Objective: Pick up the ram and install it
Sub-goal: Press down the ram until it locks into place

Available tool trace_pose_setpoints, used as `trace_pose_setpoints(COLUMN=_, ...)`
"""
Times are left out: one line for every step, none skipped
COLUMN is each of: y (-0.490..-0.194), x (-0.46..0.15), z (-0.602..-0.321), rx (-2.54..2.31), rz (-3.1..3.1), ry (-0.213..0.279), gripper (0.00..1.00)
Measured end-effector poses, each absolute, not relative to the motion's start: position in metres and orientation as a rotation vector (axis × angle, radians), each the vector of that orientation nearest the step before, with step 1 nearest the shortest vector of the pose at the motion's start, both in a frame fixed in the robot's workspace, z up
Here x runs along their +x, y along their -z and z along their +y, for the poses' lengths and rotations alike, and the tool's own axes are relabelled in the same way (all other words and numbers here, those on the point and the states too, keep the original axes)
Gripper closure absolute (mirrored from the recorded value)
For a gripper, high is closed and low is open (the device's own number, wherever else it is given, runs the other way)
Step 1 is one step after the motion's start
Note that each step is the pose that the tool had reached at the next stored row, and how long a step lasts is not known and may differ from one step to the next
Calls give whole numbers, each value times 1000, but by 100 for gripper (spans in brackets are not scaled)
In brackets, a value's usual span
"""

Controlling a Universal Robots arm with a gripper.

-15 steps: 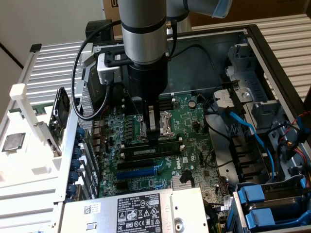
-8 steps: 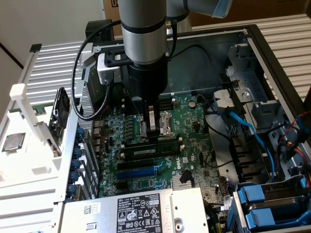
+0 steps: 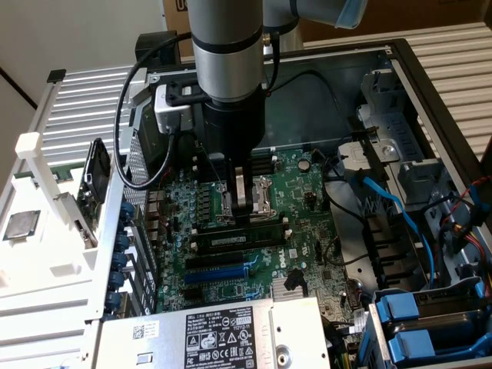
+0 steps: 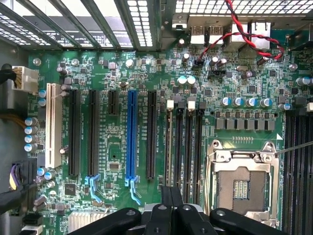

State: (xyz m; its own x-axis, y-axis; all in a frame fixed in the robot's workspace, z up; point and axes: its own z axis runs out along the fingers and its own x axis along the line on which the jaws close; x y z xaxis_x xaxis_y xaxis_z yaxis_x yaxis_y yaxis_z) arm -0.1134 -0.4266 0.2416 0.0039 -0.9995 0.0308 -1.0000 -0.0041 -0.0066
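The ram (image 3: 234, 241) is a dark-green stick with a pale label. It stands on edge in the row of black memory slots (image 4: 183, 142) on the motherboard (image 3: 300, 231), inside the open computer case. My gripper (image 3: 244, 217) hangs straight down just behind it, in front of the processor socket (image 3: 257, 201). In the wrist view the two black fingers (image 4: 165, 198) sit pressed together, in line with the memory slot nearest the expansion slots. I cannot tell whether the tips touch the stick's top edge.
Next to the memory slots run black expansion slots and a blue one (image 4: 131, 137). The open processor socket (image 4: 242, 183) lies on their other side. A labelled metal box (image 3: 223, 334) and blue cables (image 3: 384, 204) crowd the case. A square silver chip (image 3: 21, 224) rests outside the case at the exterior view's left.
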Motion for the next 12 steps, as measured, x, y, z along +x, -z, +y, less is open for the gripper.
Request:
trace_pose_setpoints(y=-241, x=-113, z=-427, rx=2214, rz=-2205, ry=-41, gripper=89)
trace_pose_setpoints(y=-241, x=-113, z=-427, rx=2214, rz=-2205, ry=-41, gripper=89)
trace_pose_setpoints(y=-240, x=-113, z=-426, rx=2213, rz=-2205, ry=-41, gripper=89)
trace_pose_setpoints(y=-240, x=-113, z=-426, rx=2213, rz=-2205, ry=-41, gripper=89)
trace_pose_setpoints(y=-240, x=-113, z=-426, rx=2213, rz=-2205, ry=-41, gripper=89)
trace_pose_setpoints(y=-239, x=-113, z=-426, rx=2214, rz=-2205, ry=-41, gripper=89)
trace_pose_setpoints(y=-239, x=-113, z=-426, rx=2214, rz=-2205, ry=-42, gripper=89)
trace_pose_setpoints(y=-238, x=-113, z=-426, rx=2214, rz=-2205, ry=-42, gripper=89)
trace_pose_setpoints(y=-238, x=-113, z=-426, rx=2214, rz=-2205, ry=-42, gripper=89)
trace_pose_setpoints(y=-237, x=-113, z=-426, rx=2214, rz=-2205, ry=-42, gripper=89)
trace_pose_setpoints(y=-237, x=-113, z=-426, rx=2214, rz=-2205, ry=-42, gripper=89)
trace_pose_setpoints(y=-236, x=-113, z=-426, rx=2214, rz=-2205, ry=-42, gripper=89)
